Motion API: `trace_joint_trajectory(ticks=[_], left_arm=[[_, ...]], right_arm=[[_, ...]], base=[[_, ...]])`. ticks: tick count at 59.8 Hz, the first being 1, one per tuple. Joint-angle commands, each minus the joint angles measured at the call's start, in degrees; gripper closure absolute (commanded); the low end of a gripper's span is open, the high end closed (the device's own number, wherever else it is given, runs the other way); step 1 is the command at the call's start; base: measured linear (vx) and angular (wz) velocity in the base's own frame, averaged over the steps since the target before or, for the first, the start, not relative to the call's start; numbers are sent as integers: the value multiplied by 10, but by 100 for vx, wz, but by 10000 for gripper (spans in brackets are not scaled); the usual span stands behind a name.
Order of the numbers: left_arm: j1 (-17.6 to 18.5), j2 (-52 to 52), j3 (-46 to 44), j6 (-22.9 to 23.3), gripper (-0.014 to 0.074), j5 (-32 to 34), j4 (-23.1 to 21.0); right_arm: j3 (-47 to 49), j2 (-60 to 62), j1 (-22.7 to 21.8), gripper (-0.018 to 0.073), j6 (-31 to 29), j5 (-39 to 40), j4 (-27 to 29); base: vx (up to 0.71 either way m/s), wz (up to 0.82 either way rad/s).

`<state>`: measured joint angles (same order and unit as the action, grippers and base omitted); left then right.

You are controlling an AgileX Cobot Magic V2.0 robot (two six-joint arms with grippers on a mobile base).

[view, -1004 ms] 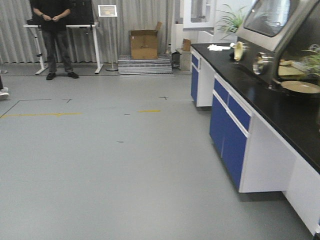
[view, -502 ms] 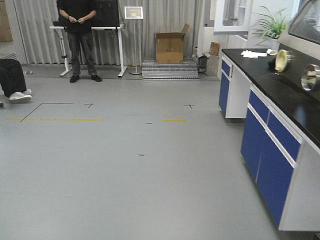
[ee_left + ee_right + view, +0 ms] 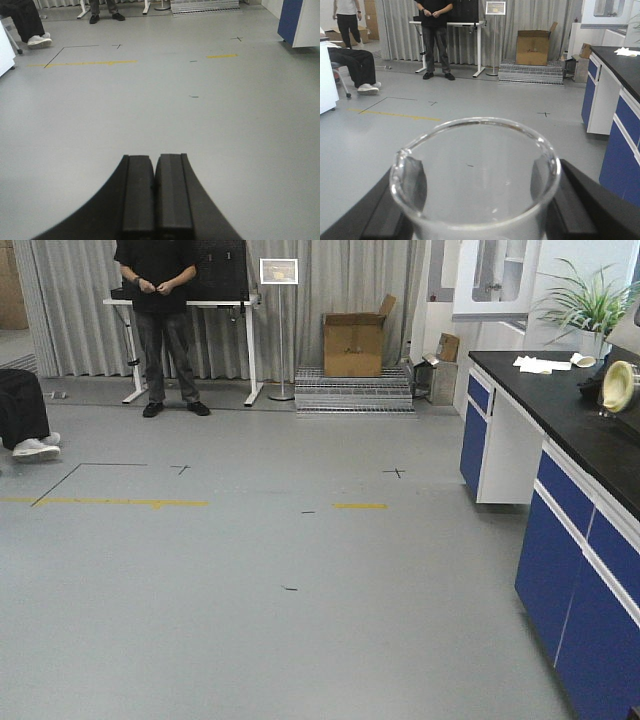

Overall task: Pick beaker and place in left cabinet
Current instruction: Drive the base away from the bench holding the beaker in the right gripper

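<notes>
Flooring (image 3: 250,620) (grey, seemingly tape-marked) stretches beyond beaker (image 3: 475,170) in right pincer (image 3: 479,207).

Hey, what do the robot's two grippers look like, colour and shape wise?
Both are plain matte black. The left gripper has two flat, rectangular-ended fingers whose outer sides flare in smooth curves toward the base. Of the right gripper, only broad, angular black fingers show at either side. No cables, labels or markings are visible on either.

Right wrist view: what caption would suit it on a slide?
A glass beaker held in the right gripper, facing an open grey floor.
</notes>
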<state>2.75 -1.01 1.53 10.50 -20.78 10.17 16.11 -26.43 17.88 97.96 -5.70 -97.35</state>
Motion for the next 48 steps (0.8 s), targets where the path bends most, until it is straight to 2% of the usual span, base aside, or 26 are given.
trace_joint_trajectory(ticks=[1, 48], left_arm=[[3, -6, -9, 2, 593, 43, 2], [3, -6, -9, 2, 593, 43, 2]], right_arm=[[19, -2, -2, 564, -2, -15, -11], [19, -2, -2, 564, -2, -15, -11]], base=[[48, -3], [52, 0]])
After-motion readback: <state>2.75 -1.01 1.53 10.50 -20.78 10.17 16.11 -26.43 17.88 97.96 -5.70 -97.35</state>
